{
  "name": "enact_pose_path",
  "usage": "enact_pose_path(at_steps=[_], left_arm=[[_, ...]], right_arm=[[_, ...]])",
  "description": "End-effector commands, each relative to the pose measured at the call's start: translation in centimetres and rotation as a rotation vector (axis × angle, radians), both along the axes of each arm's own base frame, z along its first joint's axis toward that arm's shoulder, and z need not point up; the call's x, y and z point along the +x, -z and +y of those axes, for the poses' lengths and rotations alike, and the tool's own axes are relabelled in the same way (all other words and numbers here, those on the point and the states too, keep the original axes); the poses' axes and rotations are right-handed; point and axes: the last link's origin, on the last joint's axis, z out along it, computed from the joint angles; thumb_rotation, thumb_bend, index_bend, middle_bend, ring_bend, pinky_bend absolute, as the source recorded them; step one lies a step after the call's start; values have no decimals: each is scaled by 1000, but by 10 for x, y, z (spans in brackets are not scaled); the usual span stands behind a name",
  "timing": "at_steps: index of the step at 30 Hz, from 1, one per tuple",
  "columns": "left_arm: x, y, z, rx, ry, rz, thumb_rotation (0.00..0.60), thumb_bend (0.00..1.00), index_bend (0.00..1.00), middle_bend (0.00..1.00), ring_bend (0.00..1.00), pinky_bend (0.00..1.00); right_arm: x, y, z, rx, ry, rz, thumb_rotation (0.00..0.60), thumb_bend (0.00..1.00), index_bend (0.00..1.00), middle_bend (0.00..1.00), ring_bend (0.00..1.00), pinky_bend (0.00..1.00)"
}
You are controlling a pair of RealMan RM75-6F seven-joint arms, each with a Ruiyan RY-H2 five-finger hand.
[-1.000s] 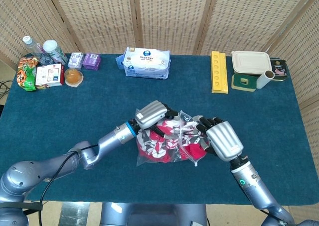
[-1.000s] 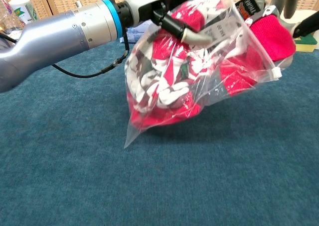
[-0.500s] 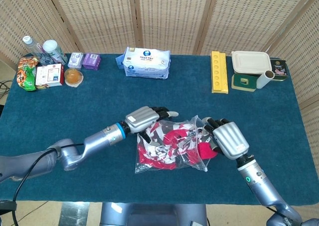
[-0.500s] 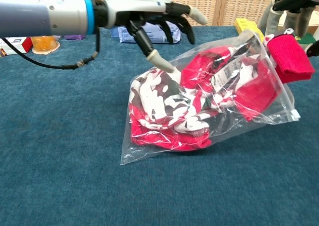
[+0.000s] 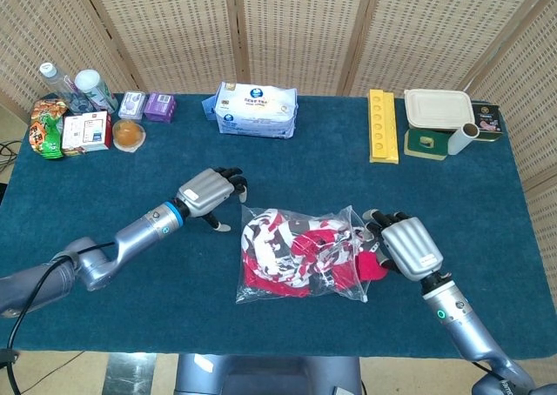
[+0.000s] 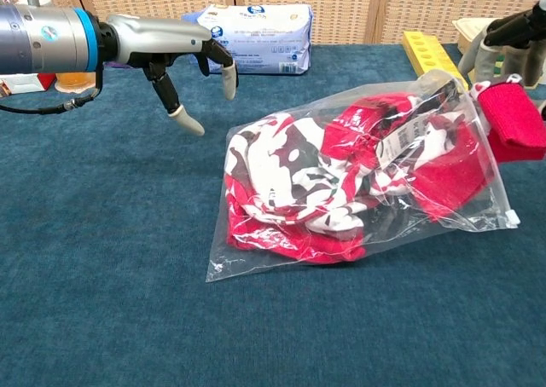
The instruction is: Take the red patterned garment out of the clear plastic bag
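Observation:
The clear plastic bag (image 5: 261,284) (image 6: 264,251) rests its left part on the blue table, its right end held up, with the red, white and black patterned garment (image 5: 283,254) (image 6: 299,178) bunched inside. A plain red end of the garment (image 5: 374,265) (image 6: 512,127) sticks out of the bag's mouth on the right. My right hand (image 5: 407,247) (image 6: 503,42) grips that red end. My left hand (image 5: 209,195) (image 6: 175,50) hovers open to the left of the bag, apart from it, holding nothing.
A tissue pack (image 5: 257,110) (image 6: 256,37) sits at the back centre, and a yellow tray (image 5: 382,125) and a white lidded box (image 5: 439,108) at the back right. Bottles and snack packets (image 5: 70,121) crowd the back left corner.
My left hand let go of the bag and drew back to the left. The bag's left part dropped to the table, its right end still held up. My right hand shifted right with the red end.

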Motion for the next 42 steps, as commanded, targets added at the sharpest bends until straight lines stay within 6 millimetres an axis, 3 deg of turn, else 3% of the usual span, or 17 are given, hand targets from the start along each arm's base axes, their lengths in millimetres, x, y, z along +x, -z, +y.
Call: enact_pose_path(at_steps=[1, 15, 25, 32, 38, 42], left_arm=[[-9, 19, 3, 31, 13, 24, 600, 71, 378, 234, 107, 209], [8, 62, 13, 38, 22, -11, 600, 205, 384, 234, 107, 209], [21, 83, 13, 16, 32, -43, 600, 396, 517, 234, 107, 215], [23, 87, 12, 13, 43, -53, 600, 465, 647, 248, 114, 238], [16, 83, 10, 10, 20, -78, 600, 490, 684, 278, 132, 254], [1, 70, 3, 14, -1, -131, 600, 497, 688, 321, 157, 268]], right_arm=[[-1, 0, 0, 1, 2, -1, 600, 547, 604, 311, 481, 443], [-6, -1, -1, 5, 14, -5, 600, 546, 608, 317, 484, 443], [-8, -2, -1, 12, 24, -9, 600, 547, 620, 326, 488, 447], [-9, -3, -2, 14, 27, -11, 600, 547, 625, 333, 491, 448], [-9, -4, 0, 10, 23, -24, 600, 547, 629, 338, 494, 447], [-8, -10, 3, -9, 15, -32, 600, 547, 632, 340, 496, 448]])
